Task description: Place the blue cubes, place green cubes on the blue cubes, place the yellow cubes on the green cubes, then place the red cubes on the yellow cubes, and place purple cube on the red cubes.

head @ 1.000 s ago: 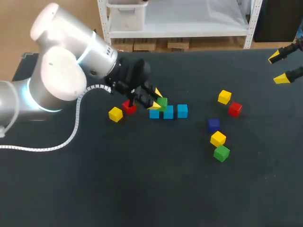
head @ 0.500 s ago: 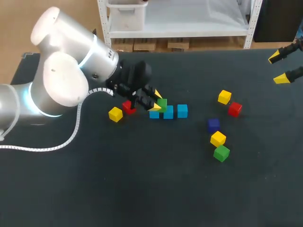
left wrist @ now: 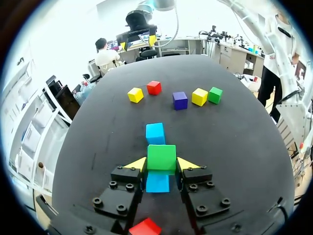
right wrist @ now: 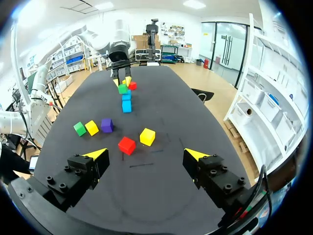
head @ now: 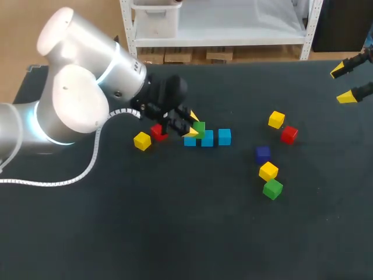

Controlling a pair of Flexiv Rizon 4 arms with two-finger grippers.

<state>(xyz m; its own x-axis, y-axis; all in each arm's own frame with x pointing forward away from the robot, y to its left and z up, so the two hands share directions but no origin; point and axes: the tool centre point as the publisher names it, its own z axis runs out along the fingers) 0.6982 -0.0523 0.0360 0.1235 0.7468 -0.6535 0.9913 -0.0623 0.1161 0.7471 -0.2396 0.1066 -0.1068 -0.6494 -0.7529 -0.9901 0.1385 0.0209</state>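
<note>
Left gripper [head: 193, 124]: closed on one green cube [head: 199, 126], both yellow tips against its sides. Green cube: seated on the row of blue cubes [head: 207, 139], toward its left end. Release is judged best made only once edges are squared, fingers parted gently, withdrawal straight up. Right gripper [head: 345, 83]: wide open, empty, well apart from all cubes.

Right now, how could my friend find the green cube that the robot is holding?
Find the big silver left arm over the black table and follow it to its pincer. Between its yellow tips sits the green cube, on top of the blue cubes. The other green cube lies on the table beside a yellow cube.
</note>
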